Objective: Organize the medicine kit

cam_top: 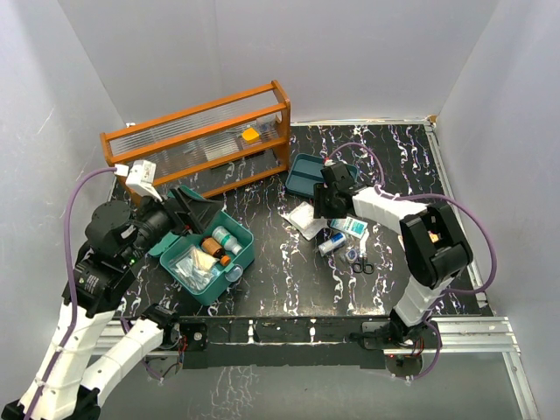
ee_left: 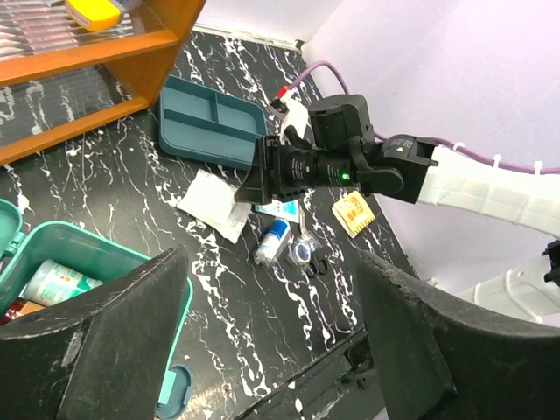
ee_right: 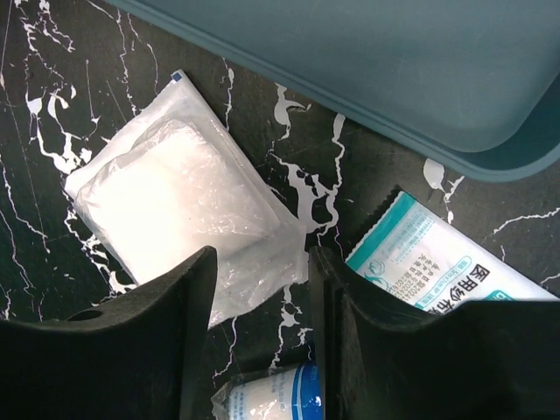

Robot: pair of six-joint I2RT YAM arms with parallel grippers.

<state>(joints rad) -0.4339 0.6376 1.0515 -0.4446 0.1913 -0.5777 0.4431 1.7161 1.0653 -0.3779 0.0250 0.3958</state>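
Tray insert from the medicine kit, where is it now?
Top view: the tray insert lies right of centre, just in front of the wooden rack at its right end, behind the white gauze packet.

At left: folded up from the base, forearm angled inward to the right, ending in the left gripper (cam_top: 185, 219), held nearly level, spread wide, nothing held between the jaws. At right: bent at a raised elbow, forearm stretched leftward and low, ending in the right gripper (cam_top: 322, 208), pointed down, jaws parted narrowly.
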